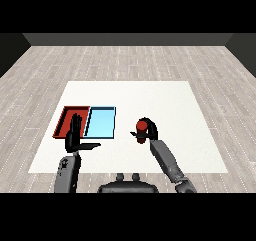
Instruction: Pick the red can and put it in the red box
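On the white counter (150, 92) the red tray (66, 116) lies touching the blue tray (101, 122), which sits to its right. The left robot hand (75, 137) stands over the red tray's near edge, fingers straight, thumb out. Well right of the blue tray, the right robot hand (150, 132) curls round the upright red can (142, 126).

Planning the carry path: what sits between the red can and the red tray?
In the head view, the light blue tray lies between the red can, held in the right hand, and the red tray. The left hand overlaps the red tray.
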Controlling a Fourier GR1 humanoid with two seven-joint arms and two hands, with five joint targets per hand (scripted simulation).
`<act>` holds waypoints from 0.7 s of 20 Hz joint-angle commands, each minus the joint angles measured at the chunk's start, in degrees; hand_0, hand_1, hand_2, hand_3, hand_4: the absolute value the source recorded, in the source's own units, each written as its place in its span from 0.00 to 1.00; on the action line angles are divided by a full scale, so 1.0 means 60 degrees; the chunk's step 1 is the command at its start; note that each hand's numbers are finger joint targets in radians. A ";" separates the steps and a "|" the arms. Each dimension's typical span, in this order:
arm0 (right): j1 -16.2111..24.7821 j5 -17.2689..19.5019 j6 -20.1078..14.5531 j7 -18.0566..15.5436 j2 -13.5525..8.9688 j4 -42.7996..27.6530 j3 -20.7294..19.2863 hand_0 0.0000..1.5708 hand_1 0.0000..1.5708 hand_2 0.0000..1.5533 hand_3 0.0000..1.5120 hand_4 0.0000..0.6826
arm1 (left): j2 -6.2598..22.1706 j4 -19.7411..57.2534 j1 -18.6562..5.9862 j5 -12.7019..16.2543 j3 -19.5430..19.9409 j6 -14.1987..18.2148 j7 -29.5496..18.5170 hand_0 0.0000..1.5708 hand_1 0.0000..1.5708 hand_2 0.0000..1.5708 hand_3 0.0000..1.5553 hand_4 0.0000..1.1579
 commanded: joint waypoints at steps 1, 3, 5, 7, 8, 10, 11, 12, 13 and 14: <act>-0.0321 0.0143 -0.0391 -0.0017 0.0047 0.0202 0.0097 0.93 0.93 0.94 0.94 0.95 | -0.0072 0.0313 0.0331 -0.0224 -0.0111 -0.0074 -0.0614 0.00 0.00 0.00 0.00 0.00; 0.0757 0.0641 -0.0434 0.0270 0.0028 -0.1442 0.0300 0.93 0.93 0.94 0.94 0.97 | -0.0390 0.0549 0.0247 -0.0476 -0.0463 0.0109 -0.0799 0.00 0.00 0.00 0.00 0.00; 0.0882 0.0615 -0.0094 0.0536 -0.0209 -0.2115 0.0183 0.93 0.93 0.93 0.93 0.96 | -0.0187 0.0337 0.0327 -0.0221 -0.0316 -0.0102 -0.0463 0.00 0.00 0.00 0.00 0.00; 0.0464 0.0699 -0.0169 0.0667 0.0020 -0.2063 0.0024 0.92 0.92 0.93 0.93 0.96 | -0.0309 0.0720 -0.0268 -0.0313 -0.0361 0.0162 -0.0039 0.00 0.00 0.00 0.00 0.00; 0.0698 0.0748 -0.0387 0.0720 0.0047 -0.2509 0.0192 0.91 0.91 0.93 0.93 0.96 | -0.0061 -0.0037 -0.0457 -0.0327 -0.0281 0.0276 0.0751 0.00 0.00 0.00 0.00 0.00; 0.1035 0.0716 -0.0963 0.1012 0.0048 -0.3280 0.0913 0.91 0.91 0.92 0.93 0.95 | -0.0293 0.0041 0.0269 -0.0902 -0.0834 0.0283 0.0015 0.00 0.00 0.00 0.00 0.00; 0.0483 0.0699 -0.0514 0.0842 0.0048 -0.2786 0.0542 0.92 0.92 0.93 0.93 0.95 | 0.0077 0.0789 -0.0458 -0.0360 -0.0362 -0.0265 -0.0058 0.00 0.00 0.00 0.00 0.00; 0.0829 0.0831 -0.0128 0.0362 -0.0127 -0.2526 0.0035 0.92 0.92 0.93 0.93 0.95 | -0.0092 -0.0048 -0.0329 -0.0496 -0.0715 -0.0051 0.0718 0.00 0.00 0.00 0.00 0.00; 0.0600 0.0722 -0.0318 0.0713 0.0047 -0.2848 0.0185 0.92 0.92 0.93 0.93 0.95 | -0.0436 0.0473 -0.0690 -0.0816 -0.1087 0.0337 0.0566 0.00 0.00 0.00 0.00 0.00; 0.0549 0.0755 -0.0404 0.1191 0.0048 -0.3313 0.0388 0.91 0.91 0.93 0.93 0.95 | -0.0327 0.0883 -0.1041 -0.0658 -0.0858 0.0085 0.0513 0.00 0.00 0.00 0.00 0.00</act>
